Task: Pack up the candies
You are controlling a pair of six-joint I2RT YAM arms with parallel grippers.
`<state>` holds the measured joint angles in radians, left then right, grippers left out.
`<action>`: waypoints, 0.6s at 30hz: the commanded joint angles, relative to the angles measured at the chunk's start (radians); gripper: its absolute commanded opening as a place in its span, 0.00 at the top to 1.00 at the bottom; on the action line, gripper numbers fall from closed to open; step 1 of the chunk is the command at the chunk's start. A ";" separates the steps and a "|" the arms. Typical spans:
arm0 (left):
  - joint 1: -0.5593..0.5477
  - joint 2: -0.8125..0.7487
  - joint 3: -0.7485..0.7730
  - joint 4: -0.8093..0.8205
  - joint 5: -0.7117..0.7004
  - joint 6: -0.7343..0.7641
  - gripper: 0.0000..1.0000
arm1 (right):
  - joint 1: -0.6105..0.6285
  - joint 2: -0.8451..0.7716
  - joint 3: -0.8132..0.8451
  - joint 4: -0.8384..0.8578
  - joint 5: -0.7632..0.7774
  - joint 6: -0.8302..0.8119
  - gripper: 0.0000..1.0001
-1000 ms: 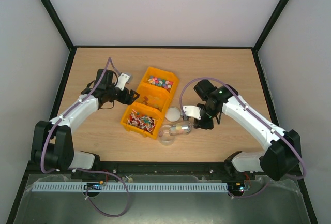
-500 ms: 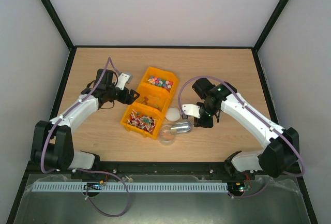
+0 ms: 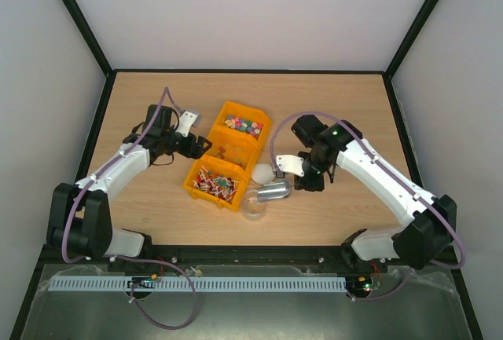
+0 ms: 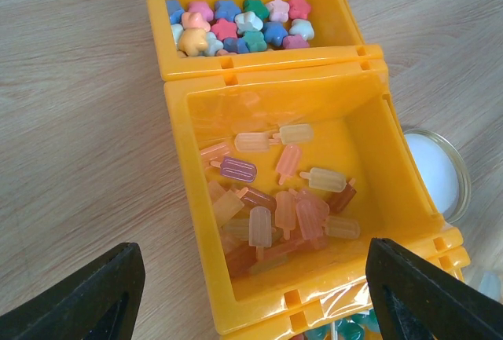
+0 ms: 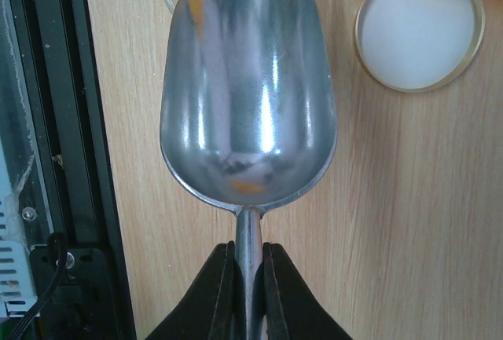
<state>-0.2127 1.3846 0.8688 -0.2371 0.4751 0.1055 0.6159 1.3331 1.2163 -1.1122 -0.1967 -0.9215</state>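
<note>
The candies [image 3: 244, 126] are small sweets in mixed colours that fill the far yellow bin; in the left wrist view [image 4: 240, 26] they sit at the top. My right gripper [image 3: 297, 180] is shut on the handle of a metal scoop [image 3: 273, 191]. The scoop bowl [image 5: 247, 89] is empty and hovers just beside the rim of a clear glass jar [image 3: 253, 206]. In the right wrist view, my right gripper [image 5: 249, 269] pinches the handle. My left gripper [image 3: 206, 145] is open and empty over the middle bin, also in its own view [image 4: 251, 301].
The middle yellow bin [image 4: 185, 199] holds popsicle-shaped pieces. The near yellow bin [image 3: 214, 183] holds red-and-white sticks. The jar's white lid [image 3: 262, 173] lies flat between the bins and the scoop, and shows in the right wrist view [image 5: 418, 26]. A black frame edge [image 5: 47, 120] runs along the near side.
A second ago the scoop was already empty over the jar; now its bowl sits slightly higher. The left arm has not moved.
</note>
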 commanded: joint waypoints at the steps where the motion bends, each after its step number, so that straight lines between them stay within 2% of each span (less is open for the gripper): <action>1: 0.006 -0.007 -0.014 0.006 0.013 0.013 0.21 | 0.006 0.020 0.072 -0.067 -0.014 0.040 0.99; 11: 0.006 -0.014 -0.018 -0.017 -0.026 0.035 0.21 | 0.006 0.187 0.314 0.004 0.043 0.251 0.99; 18: 0.007 -0.010 -0.014 -0.029 -0.058 0.040 0.22 | 0.006 0.341 0.490 -0.015 0.123 0.352 0.99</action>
<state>-0.2127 1.3838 0.8570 -0.2504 0.4408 0.1284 0.6159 1.6112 1.6184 -1.0927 -0.1291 -0.6529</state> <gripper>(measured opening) 0.784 0.074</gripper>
